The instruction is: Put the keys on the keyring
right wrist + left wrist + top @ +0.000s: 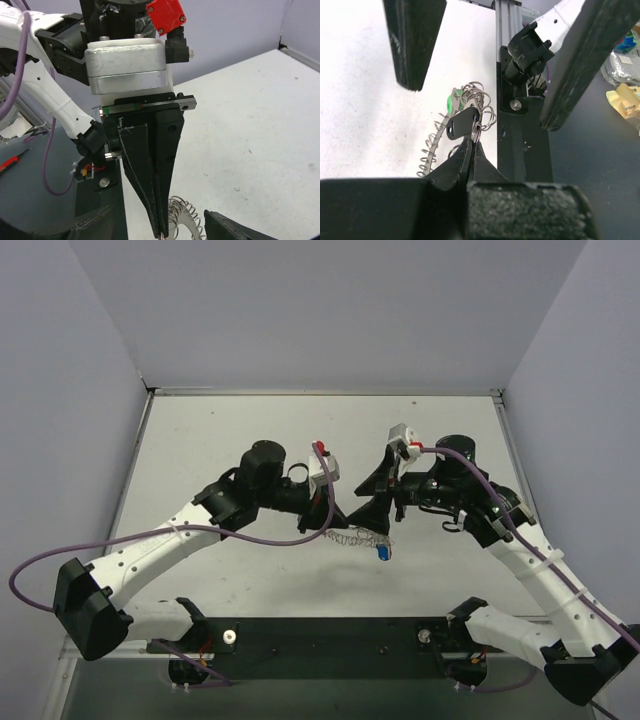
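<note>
The keyring [355, 537], a floppy loop of silvery coiled links, hangs between both grippers well above the table. My left gripper [472, 138] is shut on a small split ring [476, 131] that carries the dark grey metal piece [460, 125]. A green key head [451, 103] and more small rings [482, 100] bunch just beyond it on the coil [431, 150]. A blue key [383, 553] dangles below the loop. My right gripper [356, 506] is open, its fingers [412, 45] wide apart on either side of the left gripper's tip and the key bunch. No red key shows.
The black base rail [520, 130] with the arms' mounts runs along the table's near edge. Bags and clutter [625, 95] lie off the table beyond it. Grey walls [60, 390] enclose the white tabletop [230, 430].
</note>
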{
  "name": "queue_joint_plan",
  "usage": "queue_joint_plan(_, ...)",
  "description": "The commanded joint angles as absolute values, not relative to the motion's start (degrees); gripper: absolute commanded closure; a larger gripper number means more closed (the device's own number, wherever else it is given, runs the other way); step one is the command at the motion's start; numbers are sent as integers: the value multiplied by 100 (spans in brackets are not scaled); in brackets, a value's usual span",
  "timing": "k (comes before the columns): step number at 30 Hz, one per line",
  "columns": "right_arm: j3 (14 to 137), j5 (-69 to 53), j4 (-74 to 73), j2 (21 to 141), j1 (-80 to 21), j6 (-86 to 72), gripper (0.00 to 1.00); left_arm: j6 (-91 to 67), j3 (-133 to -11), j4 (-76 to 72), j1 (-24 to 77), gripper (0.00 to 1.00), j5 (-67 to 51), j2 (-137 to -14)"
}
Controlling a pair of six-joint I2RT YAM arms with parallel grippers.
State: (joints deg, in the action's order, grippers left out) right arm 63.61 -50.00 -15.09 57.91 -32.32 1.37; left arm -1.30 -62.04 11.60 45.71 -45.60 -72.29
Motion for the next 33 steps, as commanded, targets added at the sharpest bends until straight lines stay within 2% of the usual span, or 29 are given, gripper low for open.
queue_joint_plan(1, 6206, -4834, -976, 5564, -3208, 106, 27, -448, -6197, 88, 4562, 100, -4623, -6856)
queue_joint_plan(6, 5968, -4711, -993, 5388, -3199, 105, 22, -755, -5951, -727, 4500, 100, -4553, -6689)
queue_joint_plan(10, 5810, -4684, -1028, 5265, -3190, 97, 23, -940, -5801, -1107, 4439, 100, -4491, -6583)
queue_joint_plan(13, 5748, -4728, -1063, 5212, -3182, 79, 30, -1072, -5687, -1379, 4360, 100, -4412, -6478)
queue_joint_plan(17, 5695, -4807, -1090, 5150, -3173, 53, 53, -1449, -5441, -1880, 4254, 100, -4360, -6337)
queue_joint_plan(19, 5660, -4816, -1081, 5124, -3182, 35, 60, -1573, -5362, -2152, 4210, 100, -4359, -6302)
queue_joint_plan(20, 5651, -4808, -1072, 5124, -3182, 44, 68, -1669, -5344, -2232, 4193, 100, -4359, -6284)
queue_joint_plan(25, 5625, -4825, -1063, 5071, -3173, 44, 83, -1986, -5133, -2829, 4166, 100, -4237, -6231)
queue_joint_plan(26, 5616, -4816, -1055, 5071, -3182, 44, 89, -2099, -5098, -2934, 4166, 100, -4202, -6240)
queue_joint_plan(29, 5625, -4878, -1046, 5106, -3173, 26, 97, -2310, -5010, -3269, 4166, 100, -4149, -6293)
queue_joint_plan(33, 5625, -4922, -1046, 5194, -3173, 9, 98, -2592, -4904, -3848, 4157, 100, -4131, -6354)
